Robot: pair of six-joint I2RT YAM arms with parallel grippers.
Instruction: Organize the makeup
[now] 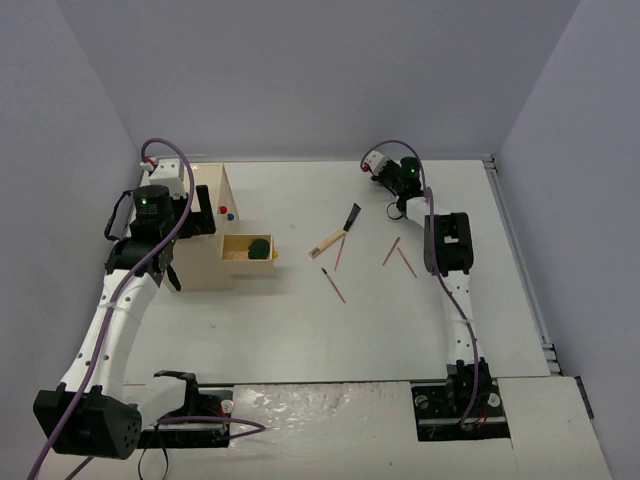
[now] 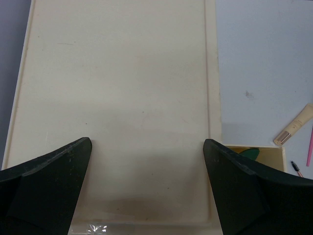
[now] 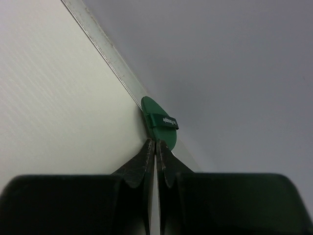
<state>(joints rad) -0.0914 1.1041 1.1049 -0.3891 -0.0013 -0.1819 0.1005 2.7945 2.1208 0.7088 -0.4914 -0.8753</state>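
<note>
My right gripper (image 3: 155, 142) (image 1: 383, 166) is at the table's back edge, by the wall, its jaws shut. Its tips touch the near end of a dark green compact (image 3: 159, 120) with a black band, which sits by the metal edge rail. No part of the compact shows between the fingers. My left gripper (image 2: 146, 142) (image 1: 197, 215) hangs open over the top of the wooden box (image 2: 117, 88) (image 1: 205, 262). The box's open drawer (image 1: 237, 256) holds a green compact (image 1: 258, 247). A wooden-handled brush (image 1: 334, 239) and several pink pencils (image 1: 392, 252) lie mid-table.
The box's closed drawers carry red and blue knobs. A black-tipped pencil (image 1: 333, 285) lies in front of the brush. The metal rail (image 3: 105, 46) runs along the table's back edge under the grey wall.
</note>
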